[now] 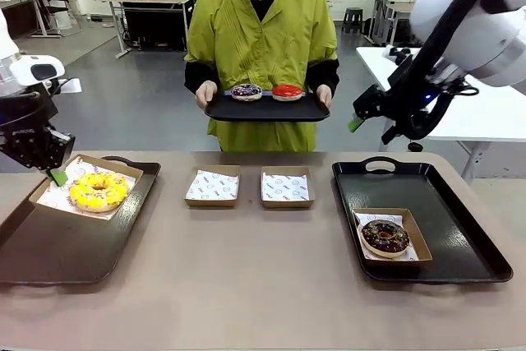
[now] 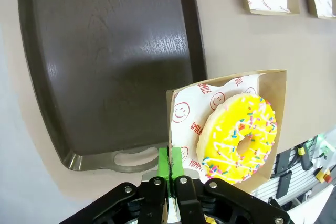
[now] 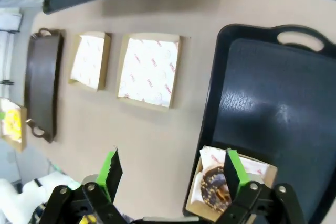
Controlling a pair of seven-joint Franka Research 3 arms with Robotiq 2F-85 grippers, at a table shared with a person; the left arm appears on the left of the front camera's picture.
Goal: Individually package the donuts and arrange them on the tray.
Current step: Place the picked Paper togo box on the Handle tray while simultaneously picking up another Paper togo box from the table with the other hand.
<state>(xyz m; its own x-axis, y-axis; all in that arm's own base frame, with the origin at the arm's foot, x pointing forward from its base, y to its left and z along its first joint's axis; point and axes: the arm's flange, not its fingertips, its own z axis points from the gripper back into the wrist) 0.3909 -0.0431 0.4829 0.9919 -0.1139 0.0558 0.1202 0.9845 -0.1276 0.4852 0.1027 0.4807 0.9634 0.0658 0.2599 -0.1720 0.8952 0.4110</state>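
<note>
Nearest us lies the bare front strip of the table (image 1: 246, 318), and on it at the left sits the dark left tray (image 1: 49, 252). By that tray's near handle the left gripper (image 1: 57, 177) has its jaws pinched together on the rim of a paper-lined held box (image 1: 56, 197). In the left wrist view we see its green pads (image 2: 164, 162) meeting on that rim. The yellow donut (image 1: 99, 191) lies in this box, which is tilted, and we cannot tell whether its lower edge touches the tray. At the table's middle two lined boxes (image 1: 212, 186) stand side by side, slightly apart. Behind them a person at the far side holds a carried tray (image 1: 267, 110) in both hands. It bears the purple donut (image 1: 246, 91) with the red donut (image 1: 287, 91) just beside it. On the right the right tray (image 1: 460, 203) carries a right box (image 1: 416, 242) near its front edge, with the chocolate donut (image 1: 385, 237) in it. By this tray's near left corner the right gripper (image 1: 357, 121) hangs in the air, its jaws spread wide with nothing between them.
</note>
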